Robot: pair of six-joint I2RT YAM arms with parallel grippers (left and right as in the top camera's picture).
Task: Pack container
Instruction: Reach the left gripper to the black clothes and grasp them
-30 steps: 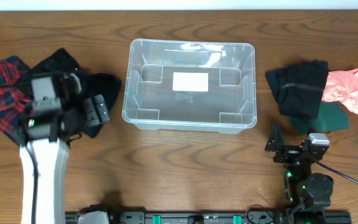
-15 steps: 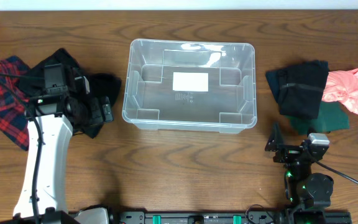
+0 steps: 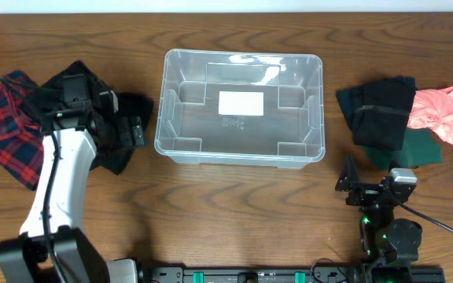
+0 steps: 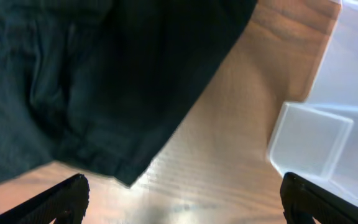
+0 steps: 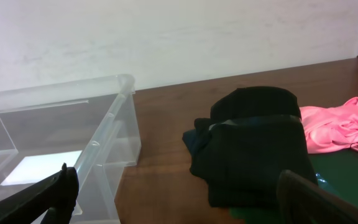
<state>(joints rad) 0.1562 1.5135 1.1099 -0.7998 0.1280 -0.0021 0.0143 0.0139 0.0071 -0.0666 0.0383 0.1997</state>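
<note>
Right of left gripper (image 3: 130,132) — container (image 3: 240,106), seemingly apart.

The container (image 3: 242,157) sits mid-tabletop (image 3: 234,220). One clothes heap (image 3: 6,130) lies to its left, partly beneath the left claw (image 3: 132,132); another heap (image 3: 392,114) lies to its right.

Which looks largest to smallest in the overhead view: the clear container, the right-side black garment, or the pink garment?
1. container
2. black garment
3. pink garment, somewhat smaller than the black one
</note>
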